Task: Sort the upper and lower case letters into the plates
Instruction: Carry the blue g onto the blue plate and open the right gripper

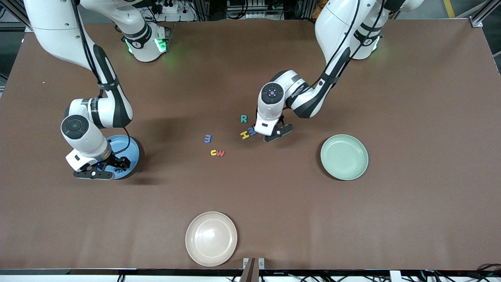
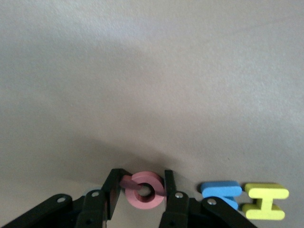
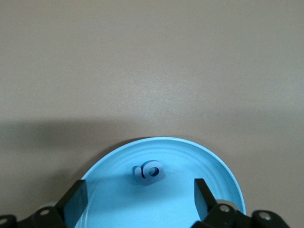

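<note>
Between the jaws of the left gripper (image 2: 141, 190), low at the brown table (image 1: 411, 117), stands the red ring-shaped foam letter Q (image 2: 145, 191), clamped on both sides; the blue foam M (image 2: 221, 191) and yellow foam H (image 2: 266, 200) lie just beside it; the right gripper (image 3: 141, 197) hangs over the round blue plate (image 3: 213, 166), jaws wide apart, the small blue foam g (image 3: 149, 173) lying in the plate between them.

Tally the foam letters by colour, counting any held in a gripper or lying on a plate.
Blue: 3 (M, m, g)
Yellow: 2 (H, c)
Red: 2 (Q, w)
Teal: 1 (R)
Total: 8
</note>
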